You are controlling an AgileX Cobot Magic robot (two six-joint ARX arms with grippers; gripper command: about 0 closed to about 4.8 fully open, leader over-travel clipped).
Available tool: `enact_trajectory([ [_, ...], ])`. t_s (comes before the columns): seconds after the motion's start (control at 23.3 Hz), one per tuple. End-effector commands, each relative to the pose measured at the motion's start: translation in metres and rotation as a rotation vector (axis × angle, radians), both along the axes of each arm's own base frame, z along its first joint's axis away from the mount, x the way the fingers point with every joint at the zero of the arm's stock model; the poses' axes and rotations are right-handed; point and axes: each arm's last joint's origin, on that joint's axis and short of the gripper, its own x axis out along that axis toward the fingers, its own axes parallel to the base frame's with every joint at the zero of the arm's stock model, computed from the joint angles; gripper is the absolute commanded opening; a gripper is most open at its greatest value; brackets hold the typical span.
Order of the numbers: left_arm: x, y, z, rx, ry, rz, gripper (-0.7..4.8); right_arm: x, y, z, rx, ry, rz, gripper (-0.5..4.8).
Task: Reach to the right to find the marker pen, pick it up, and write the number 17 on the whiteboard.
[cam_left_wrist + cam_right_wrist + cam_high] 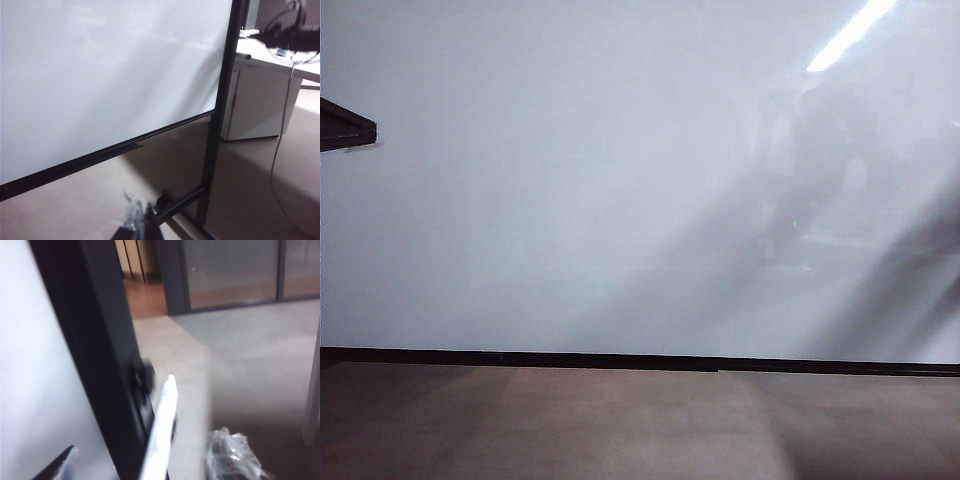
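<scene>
Ext cam: whiteboard (570,180) fills nearly the whole view, glossy, w/ faint reflections and a bright light streak at upper right. Thin black edge strip (620,359) runs along its bottom; brown-grey floor (620,430) below that. Dark shelf-like piece (345,125) pokes in at the left edge. I see no arm in this cam.

L wrist cam: left gripper (134,219) shows only as a dark tip w/ crinkled clear wrap at the frame edge. I cannot tell whether its fingers are spread or together. Whiteboard (100,75) stands ahead of the fingers and well apart from them. Its black frame post (220,115) is off to one side. Beyond the post are a white cabinet (255,105) and a hanging cable (280,150).

R wrist cam, blurred: right gripper (145,462) has fingers spread wide. One is a clear-wrapped finger (231,456), the other a dark wedge (59,465). Whiteboard (35,365) lies just beyond the dark-wedge finger. The black post (95,340) rises between the two fingers. A pale slanted bar (162,430) also sits between them, too smeared to ID. I cannot tell if anything touches it.
</scene>
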Motion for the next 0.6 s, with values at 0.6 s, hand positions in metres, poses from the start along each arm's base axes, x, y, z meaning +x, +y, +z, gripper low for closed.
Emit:
enact_trajectory([
  [0.6,0.0,0.0,0.001,-0.006,-0.007,-0.003,-0.05,0.019,0.01,-0.035,-0.054,-0.066,-0.047,3.13],
])
